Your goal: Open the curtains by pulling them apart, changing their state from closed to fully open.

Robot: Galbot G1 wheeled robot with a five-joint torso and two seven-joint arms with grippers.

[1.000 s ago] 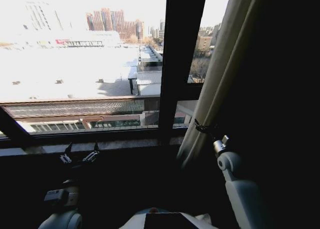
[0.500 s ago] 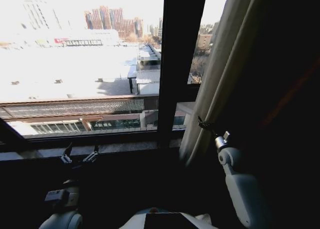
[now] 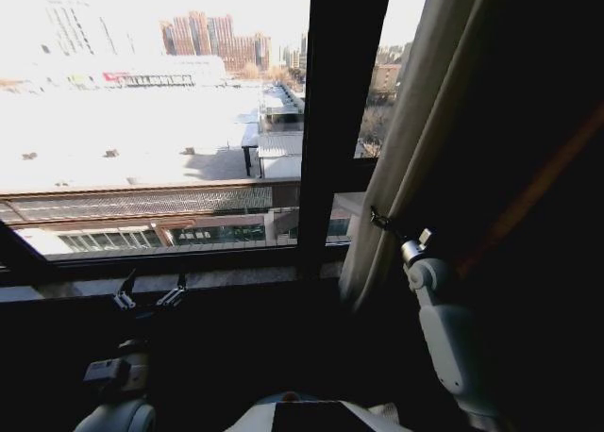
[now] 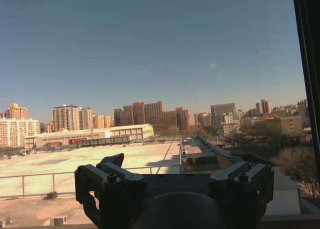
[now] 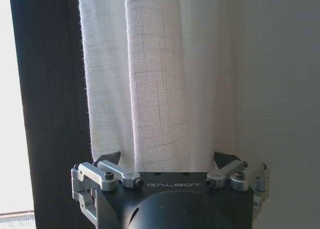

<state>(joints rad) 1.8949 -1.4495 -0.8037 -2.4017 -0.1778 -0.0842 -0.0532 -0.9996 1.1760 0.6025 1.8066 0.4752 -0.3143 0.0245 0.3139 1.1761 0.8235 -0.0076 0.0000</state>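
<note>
- The curtain [image 3: 406, 149] hung gathered just right of the dark window frame post [image 3: 340, 121]; the glass left of that post was bare.
- The right pincer [image 3: 380, 221] sat against the curtain's folds, jaws wide in the wrist view, fabric between them [image 5: 160, 89].
- The left pincer [image 3: 149, 290], spread wide, idled low, left of the post.
- The woven cloth looked light, soft and pliant; a bunched pleat edge likely suits gripping best.

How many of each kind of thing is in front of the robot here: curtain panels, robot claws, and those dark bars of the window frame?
Curtain panels: 1, the curtain gathered at the right of the window
Grippers: 2, the left gripper low by the sill and the right gripper at the curtain's fabric
Upright window frame bars: 1, the window frame bar
Total: 4
</note>
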